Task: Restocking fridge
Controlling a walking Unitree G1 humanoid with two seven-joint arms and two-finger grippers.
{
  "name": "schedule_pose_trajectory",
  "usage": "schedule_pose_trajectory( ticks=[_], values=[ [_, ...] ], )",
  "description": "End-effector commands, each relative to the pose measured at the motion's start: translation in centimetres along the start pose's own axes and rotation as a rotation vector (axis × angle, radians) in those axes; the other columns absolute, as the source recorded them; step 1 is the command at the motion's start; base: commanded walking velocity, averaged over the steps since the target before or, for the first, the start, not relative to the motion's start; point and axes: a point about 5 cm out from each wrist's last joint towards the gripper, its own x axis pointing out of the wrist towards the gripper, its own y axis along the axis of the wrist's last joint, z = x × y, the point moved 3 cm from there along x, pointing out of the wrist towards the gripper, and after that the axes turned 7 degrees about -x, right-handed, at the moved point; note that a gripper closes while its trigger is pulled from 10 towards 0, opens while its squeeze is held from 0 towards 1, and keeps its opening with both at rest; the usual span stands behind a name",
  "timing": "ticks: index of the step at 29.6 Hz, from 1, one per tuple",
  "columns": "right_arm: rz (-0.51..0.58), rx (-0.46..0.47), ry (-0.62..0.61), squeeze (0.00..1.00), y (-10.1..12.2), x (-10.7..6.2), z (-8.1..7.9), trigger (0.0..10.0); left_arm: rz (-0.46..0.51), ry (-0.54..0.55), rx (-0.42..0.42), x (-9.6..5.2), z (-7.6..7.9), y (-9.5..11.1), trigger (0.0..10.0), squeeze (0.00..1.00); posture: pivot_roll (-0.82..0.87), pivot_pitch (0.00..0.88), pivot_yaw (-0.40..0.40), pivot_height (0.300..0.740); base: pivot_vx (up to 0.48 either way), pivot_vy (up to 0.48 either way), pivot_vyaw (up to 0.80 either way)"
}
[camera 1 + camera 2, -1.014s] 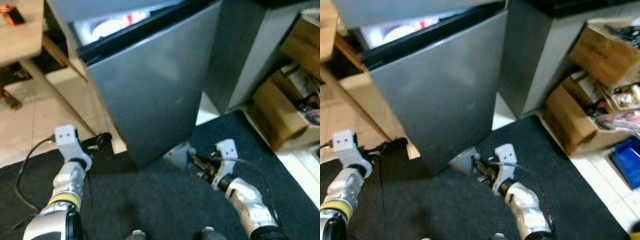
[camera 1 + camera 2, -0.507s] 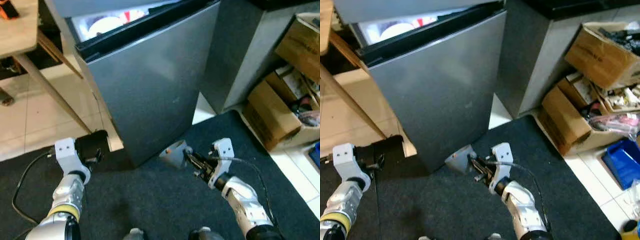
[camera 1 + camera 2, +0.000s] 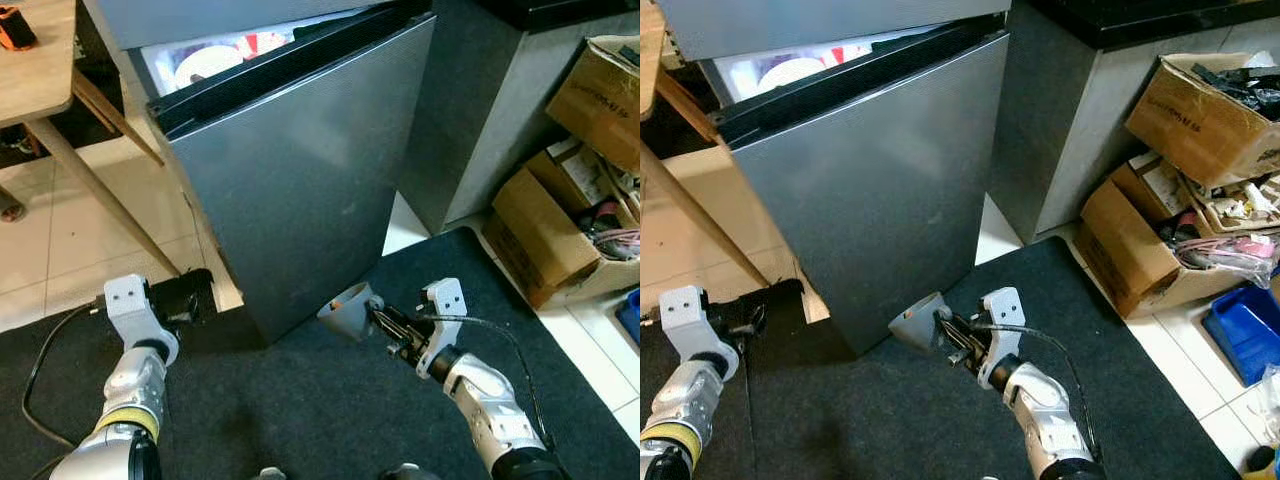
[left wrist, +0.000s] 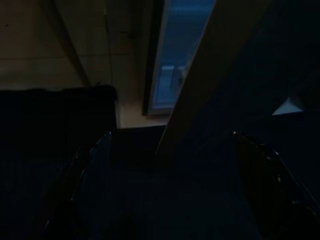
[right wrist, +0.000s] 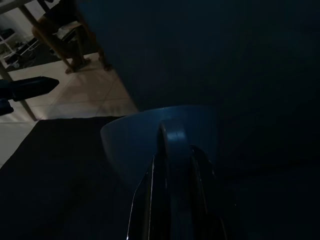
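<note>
A tall grey fridge stands in front of me, its door ajar, with a lit gap at its top showing packaged items inside. My right gripper is shut on the handle of a grey-blue cup, held sideways low above the dark mat, close to the fridge door's bottom corner. In the right wrist view the cup sits between the fingers, its handle clamped. My left gripper is low at the fridge's left bottom corner, open with nothing in it; its fingers stand wide apart.
A dark mat covers the floor under me. A wooden table stands at the left, its slanted leg near the fridge. A grey cabinet is right of the fridge. Cardboard boxes and a blue bin crowd the right. A cable lies at the left.
The camera has shifted, so the fridge and boxes sit a little differently in view. The right gripper keeps the cup near the door's bottom corner; the left gripper stays low at the left.
</note>
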Motion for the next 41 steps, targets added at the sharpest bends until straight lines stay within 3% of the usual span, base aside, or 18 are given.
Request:
schedule_pose_trajectory(
  ticks=[1,9,13,17,31,41],
  values=[
    [0.002,0.001,0.006,0.00,-0.2,-0.1,-0.2,10.0,-0.016,0.004,-0.001,-0.3,-0.2,-0.7,10.0,0.00,-0.06,0.192,0.024,0.740,0.360,0.000,0.00],
    [0.001,-0.003,0.010,0.00,-0.2,0.0,-0.2,10.0,-0.023,-0.008,-0.001,-0.4,0.1,-1.2,10.0,0.00,-0.07,0.182,0.023,0.740,0.172,0.000,0.00],
    [0.004,-0.002,0.013,0.00,-0.1,0.1,-0.1,10.0,-0.058,-0.079,0.063,-0.5,1.3,-2.1,10.0,0.00,-0.06,0.180,0.023,0.740,0.000,-0.236,0.00],
    [0.007,0.002,0.016,0.00,-0.1,0.3,-0.3,10.0,-0.062,-0.105,0.064,-0.4,2.0,-2.4,10.0,0.00,-0.06,0.175,0.026,0.740,0.000,-0.480,0.00],
    [0.011,0.002,0.027,0.00,-0.1,0.5,-0.5,10.0,-0.047,-0.098,0.039,-0.3,2.3,-2.4,10.0,0.00,-0.06,0.167,0.025,0.740,0.000,-0.103,0.00],
    [0.007,-0.003,0.037,0.00,-0.2,0.5,-0.6,10.0,-0.039,-0.066,0.018,-0.4,1.7,-2.2,10.0,0.00,-0.05,0.166,0.022,0.740,0.000,0.000,0.00]
  ],
)
